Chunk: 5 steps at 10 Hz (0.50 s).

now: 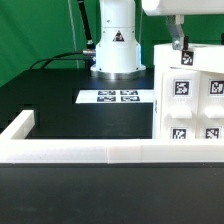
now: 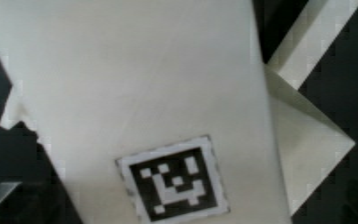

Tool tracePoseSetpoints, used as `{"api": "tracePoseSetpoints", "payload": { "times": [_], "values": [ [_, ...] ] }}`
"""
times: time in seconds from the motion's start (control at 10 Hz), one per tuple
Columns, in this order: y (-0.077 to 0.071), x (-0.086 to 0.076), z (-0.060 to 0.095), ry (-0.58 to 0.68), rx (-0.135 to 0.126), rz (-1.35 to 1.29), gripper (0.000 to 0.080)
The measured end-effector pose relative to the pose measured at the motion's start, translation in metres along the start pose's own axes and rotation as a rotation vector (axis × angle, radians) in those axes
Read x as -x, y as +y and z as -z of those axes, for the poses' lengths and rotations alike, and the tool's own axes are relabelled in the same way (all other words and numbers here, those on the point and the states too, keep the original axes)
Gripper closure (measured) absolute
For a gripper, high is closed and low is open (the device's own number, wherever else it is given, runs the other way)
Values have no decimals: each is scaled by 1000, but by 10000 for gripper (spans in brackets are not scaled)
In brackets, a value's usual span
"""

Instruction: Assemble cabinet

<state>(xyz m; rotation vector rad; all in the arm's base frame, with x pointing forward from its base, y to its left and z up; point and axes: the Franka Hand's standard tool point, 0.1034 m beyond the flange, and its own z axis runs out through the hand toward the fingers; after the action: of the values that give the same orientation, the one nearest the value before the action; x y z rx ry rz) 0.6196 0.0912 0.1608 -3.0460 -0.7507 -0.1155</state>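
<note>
Along the near edge of the black table (image 1: 50, 100) runs the long low white rail (image 1: 80, 153), turning back at its end on the exterior view's left to form an L. Behind it, flat on the table, lies the marker board (image 1: 117, 97) with its printed tags, and beyond that stands my own base (image 1: 113, 45), with a dark cable (image 1: 55, 58) trailing away from it.

The cabinet (image 1: 190, 95) stands upright at the exterior view's right, just behind the rail and just beside the marker board. It is a white boxy body with black-and-white square tags on its faces. My gripper (image 1: 180, 48) comes down onto its top edge from above, close to the uppermost tag.

From my wrist, a broad white panel of the cabinet (image 2: 140, 100) fills nearly everything, tilted across the frame, with one tag (image 2: 172, 180) on it. My fingers are spread wide apart, but I cannot tell whether I am clenched on the panel or released.
</note>
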Motion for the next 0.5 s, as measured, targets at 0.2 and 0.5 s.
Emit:
{"api": "tracePoseSetpoints", "payload": {
  "times": [0.2, 0.5],
  "values": [
    [0, 2, -5, -5, 1, -1, 2],
    [3, 6, -13, -18, 0, -5, 2]
  ]
}}
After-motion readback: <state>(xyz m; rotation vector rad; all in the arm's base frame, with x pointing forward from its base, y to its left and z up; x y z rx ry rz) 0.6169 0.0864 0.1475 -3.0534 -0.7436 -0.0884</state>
